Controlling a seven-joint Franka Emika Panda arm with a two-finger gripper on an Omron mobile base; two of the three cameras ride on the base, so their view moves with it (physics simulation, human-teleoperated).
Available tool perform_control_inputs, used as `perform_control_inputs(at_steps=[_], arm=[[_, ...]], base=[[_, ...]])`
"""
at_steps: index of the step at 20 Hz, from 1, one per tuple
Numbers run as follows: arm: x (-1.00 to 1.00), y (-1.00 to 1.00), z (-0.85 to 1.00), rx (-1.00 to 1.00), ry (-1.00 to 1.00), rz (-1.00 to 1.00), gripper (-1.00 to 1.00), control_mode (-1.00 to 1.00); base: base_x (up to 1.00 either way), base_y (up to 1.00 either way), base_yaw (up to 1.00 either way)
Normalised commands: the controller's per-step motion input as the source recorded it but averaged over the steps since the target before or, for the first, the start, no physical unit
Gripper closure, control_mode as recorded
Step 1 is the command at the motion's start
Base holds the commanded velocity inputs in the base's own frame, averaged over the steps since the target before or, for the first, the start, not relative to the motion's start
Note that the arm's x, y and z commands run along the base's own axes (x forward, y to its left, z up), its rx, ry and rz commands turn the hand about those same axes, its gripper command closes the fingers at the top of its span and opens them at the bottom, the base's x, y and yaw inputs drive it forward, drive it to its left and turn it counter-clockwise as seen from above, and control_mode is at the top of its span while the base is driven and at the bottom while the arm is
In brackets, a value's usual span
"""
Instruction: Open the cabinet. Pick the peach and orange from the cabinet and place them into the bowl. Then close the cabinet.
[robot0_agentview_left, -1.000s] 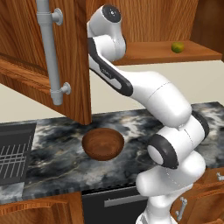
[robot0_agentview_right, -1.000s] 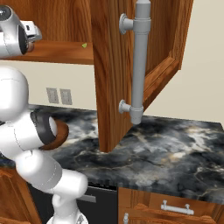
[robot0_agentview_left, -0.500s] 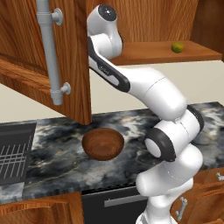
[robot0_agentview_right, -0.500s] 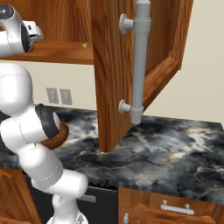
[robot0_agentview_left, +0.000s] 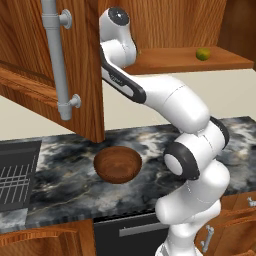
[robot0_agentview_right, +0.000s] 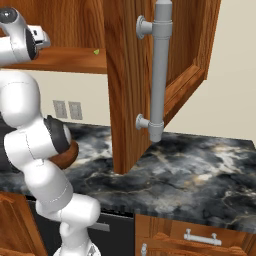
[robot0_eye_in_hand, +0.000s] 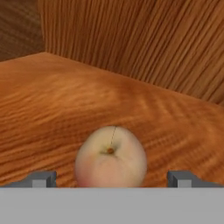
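Grained wooden cabinet (robot0_agentview_left: 30, 60), glossy wooden bowl (robot0_agentview_left: 118, 164), polished marble counter (robot0_agentview_right: 200, 175).

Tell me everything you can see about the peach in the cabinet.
The peach is a small round fruit, pale yellow with a pink blush low on its left side, and a small brown stem dimple faces the hand camera. It rests on the wooden shelf inside the cabinet, centred between the open gripper's two fingertips. Nothing grips it yet.

White arm with dark joints rises from the base, elbow bent to the right, forearm angled up and left, wrist high. Tool (robot0_eye_in_hand: 112, 181) spread wide, the two small dark fingertips (robot0_eye_in_hand: 41, 178) far apart, nothing clamped between them.
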Motion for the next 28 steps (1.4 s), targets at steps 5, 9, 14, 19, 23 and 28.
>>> perform_control_inputs(at_steps=[5, 9, 14, 19, 23, 28], arm=[[0.11, 0.04, -0.05, 0.00, 0.02, -0.01, -1.00, -1.00], [0.12, 0.04, -0.05, 0.00, 0.02, -0.01, -1.00, -1.00], [0.11, 0.04, -0.07, 0.00, 0.02, -0.01, -1.00, -1.00], [0.02, 0.06, -0.11, 0.00, 0.03, -0.01, 1.00, -1.00], [0.11, 0.01, -0.01, 0.00, 0.05, 0.00, 1.00, -1.00], [0.00, 0.00, 0.00, 0.00, 0.01, 0.00, 1.00, -1.00]], base=[[0.00, 0.00, 0.00], [0.00, 0.00, 0.00], [0.00, 0.00, 0.00], [0.00, 0.00, 0.00], [0.00, 0.00, 0.00], [0.00, 0.00, 0.00]])
